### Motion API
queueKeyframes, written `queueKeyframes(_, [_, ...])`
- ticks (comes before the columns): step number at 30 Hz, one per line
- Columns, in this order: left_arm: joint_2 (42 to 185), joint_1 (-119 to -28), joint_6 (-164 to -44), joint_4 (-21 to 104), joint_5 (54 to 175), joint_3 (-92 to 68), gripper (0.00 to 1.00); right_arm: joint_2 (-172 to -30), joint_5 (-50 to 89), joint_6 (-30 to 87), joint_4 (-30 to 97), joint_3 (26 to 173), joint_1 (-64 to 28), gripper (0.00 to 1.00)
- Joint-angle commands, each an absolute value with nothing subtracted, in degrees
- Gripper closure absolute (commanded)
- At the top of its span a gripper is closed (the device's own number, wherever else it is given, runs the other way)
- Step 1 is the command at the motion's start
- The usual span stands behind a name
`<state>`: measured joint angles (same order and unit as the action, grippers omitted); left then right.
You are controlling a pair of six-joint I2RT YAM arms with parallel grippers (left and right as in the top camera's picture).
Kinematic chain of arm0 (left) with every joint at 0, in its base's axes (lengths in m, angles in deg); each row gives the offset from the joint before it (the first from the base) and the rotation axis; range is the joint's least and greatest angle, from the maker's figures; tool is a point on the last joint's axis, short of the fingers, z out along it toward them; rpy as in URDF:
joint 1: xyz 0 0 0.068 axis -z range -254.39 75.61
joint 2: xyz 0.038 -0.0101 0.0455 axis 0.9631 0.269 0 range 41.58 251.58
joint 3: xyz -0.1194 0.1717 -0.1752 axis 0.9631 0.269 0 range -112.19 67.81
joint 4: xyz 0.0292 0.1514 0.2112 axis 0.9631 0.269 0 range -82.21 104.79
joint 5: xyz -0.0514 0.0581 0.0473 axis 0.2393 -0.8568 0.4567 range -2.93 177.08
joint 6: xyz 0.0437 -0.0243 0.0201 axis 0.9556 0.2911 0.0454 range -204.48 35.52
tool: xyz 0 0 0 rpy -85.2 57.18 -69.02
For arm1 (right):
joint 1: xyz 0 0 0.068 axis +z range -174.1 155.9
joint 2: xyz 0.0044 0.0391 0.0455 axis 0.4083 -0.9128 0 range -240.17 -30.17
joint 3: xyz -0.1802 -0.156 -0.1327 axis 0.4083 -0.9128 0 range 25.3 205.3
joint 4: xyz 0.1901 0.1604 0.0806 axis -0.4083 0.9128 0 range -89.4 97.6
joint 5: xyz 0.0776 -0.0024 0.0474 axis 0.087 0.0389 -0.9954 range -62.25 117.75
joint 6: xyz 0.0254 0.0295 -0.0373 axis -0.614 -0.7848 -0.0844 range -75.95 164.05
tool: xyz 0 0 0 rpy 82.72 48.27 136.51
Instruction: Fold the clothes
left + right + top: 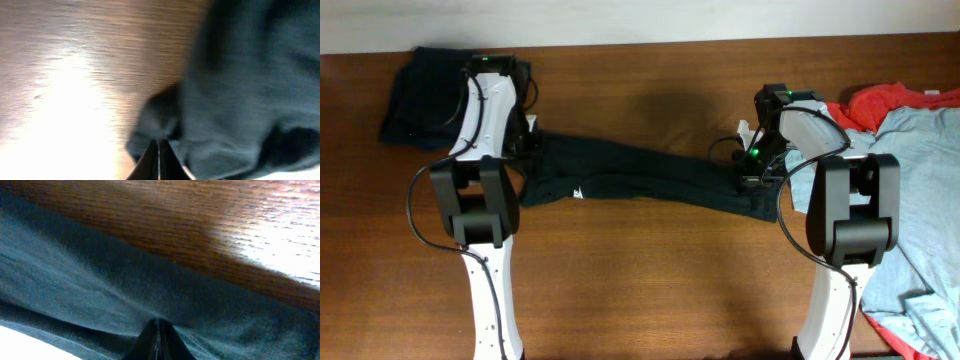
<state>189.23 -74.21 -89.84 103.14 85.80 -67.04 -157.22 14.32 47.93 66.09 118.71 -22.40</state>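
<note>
A black T-shirt (650, 175) lies bunched into a long band across the middle of the table, a small white label (577, 193) near its left end. My left gripper (529, 150) sits at the band's left end. In the left wrist view its fingers (158, 145) are pressed together with their tips on a dark corner fold of the shirt (250, 90). My right gripper (757, 180) is at the right end. There the fingers (157, 325) are shut on the cloth (100, 280), which puckers toward the tips.
A dark navy garment (420, 95) is heaped at the back left corner. A light blue-grey shirt (920, 200) spreads over the right edge, with a red-orange one (885, 100) behind it. Bare wooden table (650, 280) lies in front of the black shirt.
</note>
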Motion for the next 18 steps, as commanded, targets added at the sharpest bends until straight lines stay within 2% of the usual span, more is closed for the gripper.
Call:
queueKeyframes(1, [189.95,-75.30,-91.72,103.68,82.96,-70.45,0.99,-157.85,14.85,48.08,64.63,117.33,-22.23,0.90])
queueKeyframes(8, [186.91,-73.86,-92.33,104.54,90.36,-77.16,0.99,-157.85,14.85,48.08,64.63,117.33,-22.23,0.90])
queueKeyframes(18, [186.04,-64.94,-89.54,104.54,89.77,-75.54,1.00,-157.85,14.85,48.08,64.82,117.33,-22.23,0.90])
